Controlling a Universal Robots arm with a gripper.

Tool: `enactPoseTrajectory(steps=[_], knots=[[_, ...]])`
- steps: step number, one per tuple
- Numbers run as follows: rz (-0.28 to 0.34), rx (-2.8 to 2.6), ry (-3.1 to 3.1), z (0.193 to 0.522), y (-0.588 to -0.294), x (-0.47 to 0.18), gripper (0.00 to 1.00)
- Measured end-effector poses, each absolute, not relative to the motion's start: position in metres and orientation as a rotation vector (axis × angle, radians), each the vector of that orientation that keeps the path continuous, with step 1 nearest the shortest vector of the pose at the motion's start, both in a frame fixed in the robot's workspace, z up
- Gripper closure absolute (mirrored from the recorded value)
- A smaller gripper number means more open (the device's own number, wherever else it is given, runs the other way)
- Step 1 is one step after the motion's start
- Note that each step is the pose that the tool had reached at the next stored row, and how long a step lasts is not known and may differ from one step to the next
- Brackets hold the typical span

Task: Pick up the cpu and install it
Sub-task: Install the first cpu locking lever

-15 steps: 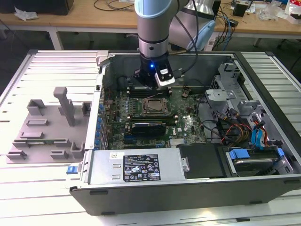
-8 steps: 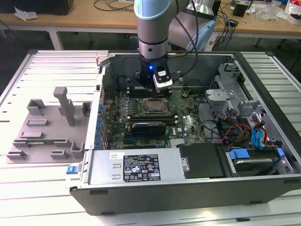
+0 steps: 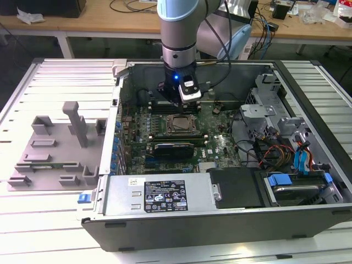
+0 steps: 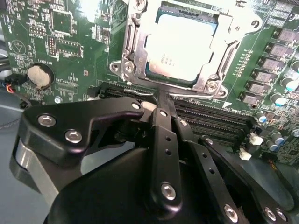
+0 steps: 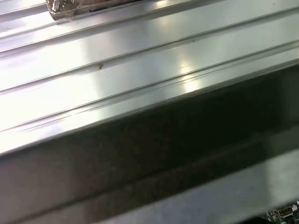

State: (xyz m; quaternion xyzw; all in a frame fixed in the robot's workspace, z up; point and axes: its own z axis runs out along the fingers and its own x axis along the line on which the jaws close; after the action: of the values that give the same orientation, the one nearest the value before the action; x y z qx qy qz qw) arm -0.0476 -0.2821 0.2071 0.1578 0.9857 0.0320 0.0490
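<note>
Ribbed silvery metal desk [image 3: 33,220] spans the exterior view, with wooden workbenches [image 3: 110,19] strewn with cables along the top of the frame. On the desk lies an open black computer case [image 3: 308,214], filling the centre and right of that view; left of it sits a grey moulded plastic fixture [image 3: 55,148]. Inside the case a green motherboard [image 3: 220,146] lies flat, and the grey-and-blue robot arm [image 3: 179,33] reaches down from the top centre. Its black tool [image 3: 175,96] hovers above the board just behind the socket; it is clenched shut on nothing. Small, square and silvery, the cpu [image 4: 180,49] sits inside the metal-edged socket frame [image 4: 128,51] in the upper centre of the second wrist view, apart from the tool's black linkages.
</note>
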Motion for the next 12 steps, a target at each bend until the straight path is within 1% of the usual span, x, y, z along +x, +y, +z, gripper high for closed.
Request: enactPoseTrajectory(steps=[7, 12], knots=[[0.034, 0.504, 2.995, 0.2019, -0.2767, -0.0460, 0.89], [0.028, 0.519, 2.991, 0.2002, -0.2752, -0.0429, 0.89]])
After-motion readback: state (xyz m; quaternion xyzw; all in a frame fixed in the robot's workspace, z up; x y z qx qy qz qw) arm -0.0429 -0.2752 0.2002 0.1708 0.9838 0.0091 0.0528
